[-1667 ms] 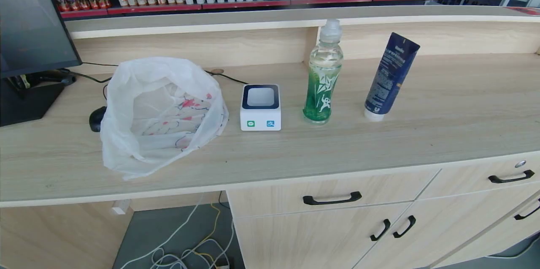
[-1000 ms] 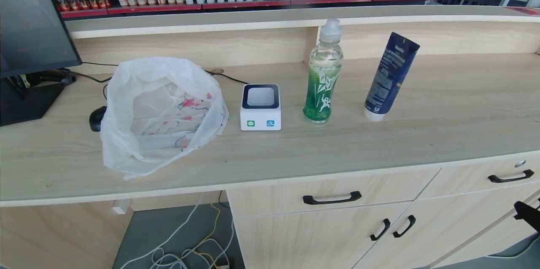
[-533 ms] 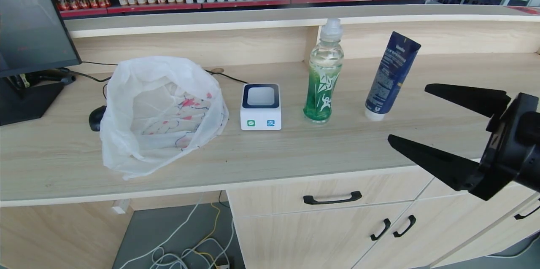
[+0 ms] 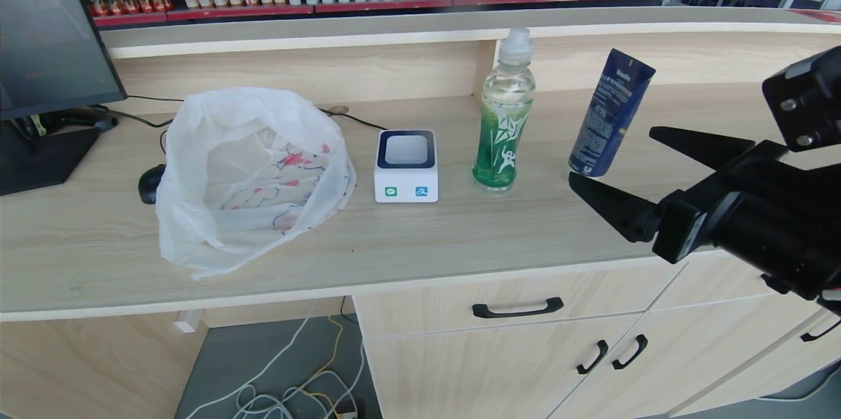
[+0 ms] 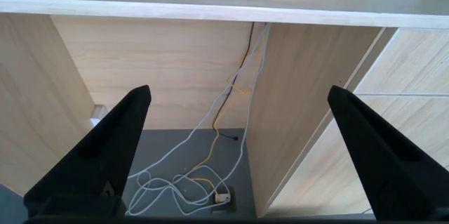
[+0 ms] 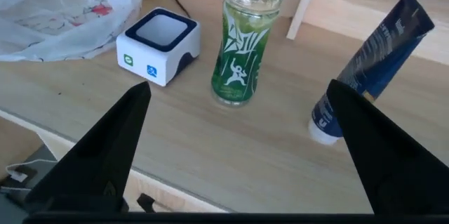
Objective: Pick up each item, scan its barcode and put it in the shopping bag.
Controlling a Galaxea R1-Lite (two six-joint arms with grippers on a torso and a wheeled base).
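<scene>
On the counter [image 4: 460,235] stand one bottle [image 4: 502,123], one tube [image 4: 610,113], one bag [image 4: 250,176].

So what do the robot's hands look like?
Both are plain black. The right gripper has two long fingers shaped like pointy wedges. They sit on a chunky black wrist, and a box beside it has two silver screws. The left gripper has the same black pointed fingers.
</scene>
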